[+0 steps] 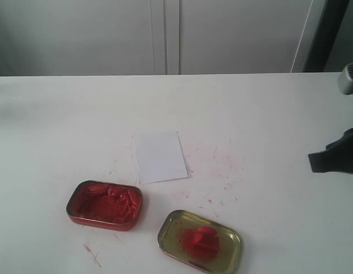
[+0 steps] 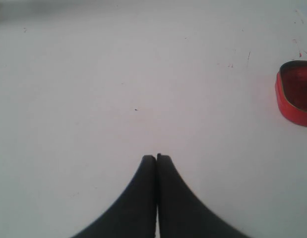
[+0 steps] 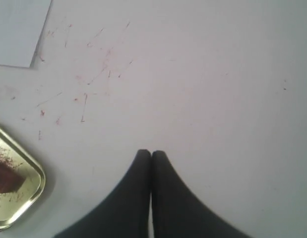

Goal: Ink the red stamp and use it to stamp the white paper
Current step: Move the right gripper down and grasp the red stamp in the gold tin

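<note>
The white paper (image 1: 161, 157) lies flat near the middle of the table, and a corner of this paper (image 3: 19, 29) shows in the right wrist view. The red stamp (image 1: 200, 241) appears to lie on its side inside the gold tin lid (image 1: 227, 229) at the front; the lid's corner (image 3: 29, 191) shows in the right wrist view too. The tin of red paste (image 1: 105, 204) sits left of the lid. My right gripper (image 1: 313, 161) (image 3: 151, 153) is shut and empty, far right of the paper. Over bare table, my left gripper (image 2: 156, 157) is shut and empty, with the paste tin (image 2: 296, 94) off to one side.
Red ink flecks (image 1: 224, 171) mark the white tabletop right of the paper, with more specks (image 1: 92, 254) in front of the paste tin. Grey cabinet doors (image 1: 165, 34) stand behind the table's far edge. The left arm is outside the exterior view.
</note>
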You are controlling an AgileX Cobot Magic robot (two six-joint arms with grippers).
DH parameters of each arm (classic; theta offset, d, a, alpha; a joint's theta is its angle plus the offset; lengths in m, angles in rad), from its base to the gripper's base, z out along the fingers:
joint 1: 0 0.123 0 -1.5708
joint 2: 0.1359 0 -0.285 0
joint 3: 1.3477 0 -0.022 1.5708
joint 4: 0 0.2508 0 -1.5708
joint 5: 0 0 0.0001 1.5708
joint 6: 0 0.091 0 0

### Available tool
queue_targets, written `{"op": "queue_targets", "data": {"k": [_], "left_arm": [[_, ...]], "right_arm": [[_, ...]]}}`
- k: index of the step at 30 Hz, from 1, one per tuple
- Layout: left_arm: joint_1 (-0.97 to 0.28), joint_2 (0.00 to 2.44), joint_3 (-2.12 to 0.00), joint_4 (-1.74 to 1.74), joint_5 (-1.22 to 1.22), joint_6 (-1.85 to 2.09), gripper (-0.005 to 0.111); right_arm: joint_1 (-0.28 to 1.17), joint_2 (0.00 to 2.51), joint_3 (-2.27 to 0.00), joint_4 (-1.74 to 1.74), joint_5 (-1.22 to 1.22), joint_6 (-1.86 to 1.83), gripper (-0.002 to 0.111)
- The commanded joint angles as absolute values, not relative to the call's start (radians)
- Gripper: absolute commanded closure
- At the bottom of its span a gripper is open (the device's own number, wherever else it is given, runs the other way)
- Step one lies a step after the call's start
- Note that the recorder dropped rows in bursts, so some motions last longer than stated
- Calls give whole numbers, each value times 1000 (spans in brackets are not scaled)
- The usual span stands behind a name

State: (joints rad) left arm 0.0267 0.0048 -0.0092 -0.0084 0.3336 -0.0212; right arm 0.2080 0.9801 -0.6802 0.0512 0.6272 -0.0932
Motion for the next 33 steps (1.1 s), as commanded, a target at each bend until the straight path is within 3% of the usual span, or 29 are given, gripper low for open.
{"op": "queue_targets", "data": {"k": [1,33], "left_arm": [[30,0,0,-13,340,-22,107],[30,0,0,-13,340,-22,107]], "right_arm": [[266,1046,-705,62,628,-140,108],[680,1456,-888,109,701,-547,108]]}}
